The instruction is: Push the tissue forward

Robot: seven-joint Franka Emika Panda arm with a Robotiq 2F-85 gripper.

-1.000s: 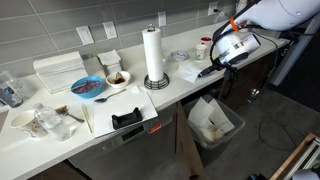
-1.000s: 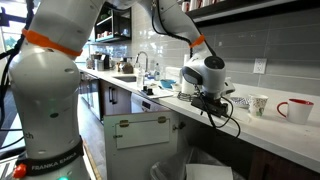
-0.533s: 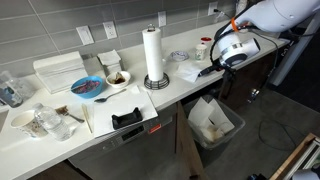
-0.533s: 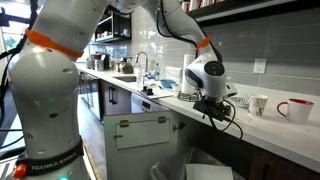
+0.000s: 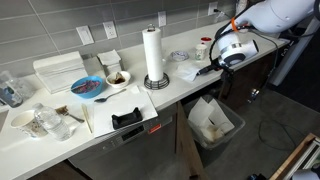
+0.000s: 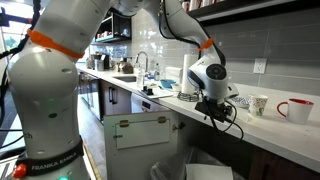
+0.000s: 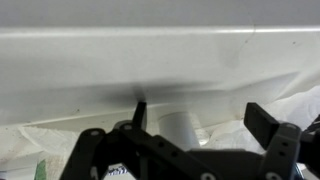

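The arm reaches in from the upper right of an exterior view and holds the gripper [image 5: 209, 71] low over the right end of the white counter [image 5: 170, 95], near its front edge. The tissue [image 5: 187, 72] lies flat on the counter just left of the gripper, between it and the upright towel roll [image 5: 153, 55]. Whether the fingertips touch the tissue cannot be told at this size.

In the wrist view the dark fingers [image 7: 268, 122] come up from the bottom of the frame and stand spread, with a clear gap between them and nothing held. Behind them a pale surface fills the upper frame, and crumpled white tissue shows at the right edge.

A red mug [image 5: 204, 45] stands toward the wall behind the gripper. A blue bowl [image 5: 88, 87] and a white bowl [image 5: 117, 78] sit left of the roll. Below the counter, at lower right, stands a lined bin [image 5: 215, 121].

In an exterior view the gripper [image 6: 213, 104] hangs just above the counter at the centre right, with a white cup [image 6: 260, 104] and the red mug [image 6: 293, 110] to its right.
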